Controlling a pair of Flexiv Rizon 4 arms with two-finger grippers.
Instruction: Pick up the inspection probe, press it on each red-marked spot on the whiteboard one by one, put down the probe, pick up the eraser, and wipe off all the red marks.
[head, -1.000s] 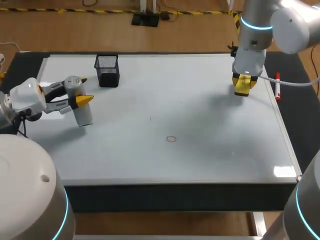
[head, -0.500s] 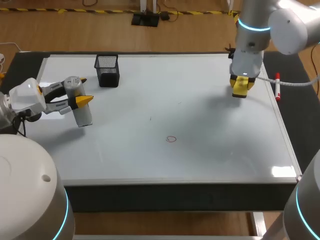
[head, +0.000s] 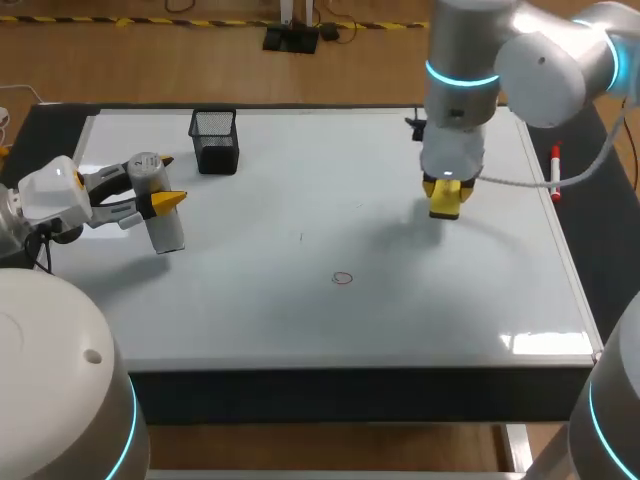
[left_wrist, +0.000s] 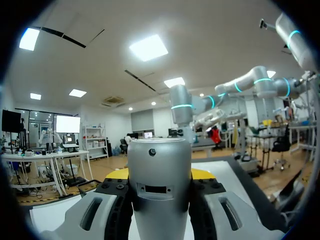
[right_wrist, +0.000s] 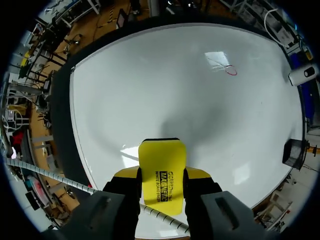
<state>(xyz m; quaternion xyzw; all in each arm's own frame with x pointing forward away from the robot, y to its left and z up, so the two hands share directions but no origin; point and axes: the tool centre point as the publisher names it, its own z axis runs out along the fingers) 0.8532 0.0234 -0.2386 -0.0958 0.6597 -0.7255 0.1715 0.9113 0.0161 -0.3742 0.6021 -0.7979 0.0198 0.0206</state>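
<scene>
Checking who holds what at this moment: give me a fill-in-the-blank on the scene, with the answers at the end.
1. The right gripper is shut on the yellow ____.
2. The left gripper is shut on the silver ____.
3. The mesh holder on the whiteboard is coloured ____.
Missing words: eraser; probe; black.

Silver right arm (head: 465, 35), cyan ring (head: 460, 73), yellow-tipped right claw (head: 445, 197)
</scene>
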